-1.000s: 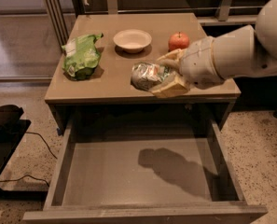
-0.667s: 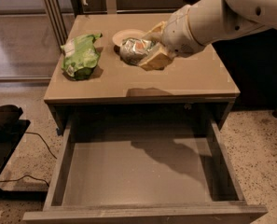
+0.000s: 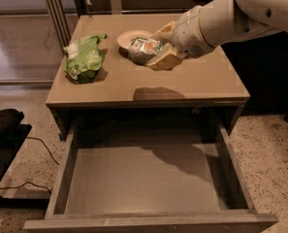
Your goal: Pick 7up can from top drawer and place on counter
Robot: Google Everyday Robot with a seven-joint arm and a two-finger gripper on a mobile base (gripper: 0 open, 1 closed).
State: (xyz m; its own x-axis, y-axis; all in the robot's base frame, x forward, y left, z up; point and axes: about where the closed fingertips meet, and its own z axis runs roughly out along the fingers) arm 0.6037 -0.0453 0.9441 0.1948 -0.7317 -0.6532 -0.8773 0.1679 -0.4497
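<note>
— Where is the 7up can (image 3: 141, 50) lying in relation to the jaws?

— Right between them. The gripper (image 3: 158, 47) is reaching in from the right over the back half of the counter (image 3: 201, 81), and its tan fingers (image 3: 164, 61) are closing on the can's sides, narrowed to the can's width and gripping nothing else. There is only one arm, so no other hand is competing for it.

— And which way is its long axis running?

— It is looking roughly level, pointing out leftward from the wrist rather than standing upright, though the dented foil is making that hard to judge.

— Is it touching the counter?

— I am judging not. A shadow (image 3: 158, 93) is falling on the bare top nearer the front edge, apart from the can, which suggests the can is hanging above the surface. The counter is lying straight below it.

— Anything crowding the landing spot?

— A bowl (image 3: 129, 35) is sitting just behind the can, and a green chip bag (image 3: 84, 57) is resting well to the left. The top drawer (image 3: 61, 178) is standing open below, with nothing showing inside.

— So what does the coming move turn on?

— On going down and to the right, clear of the bowl's rim.
</note>
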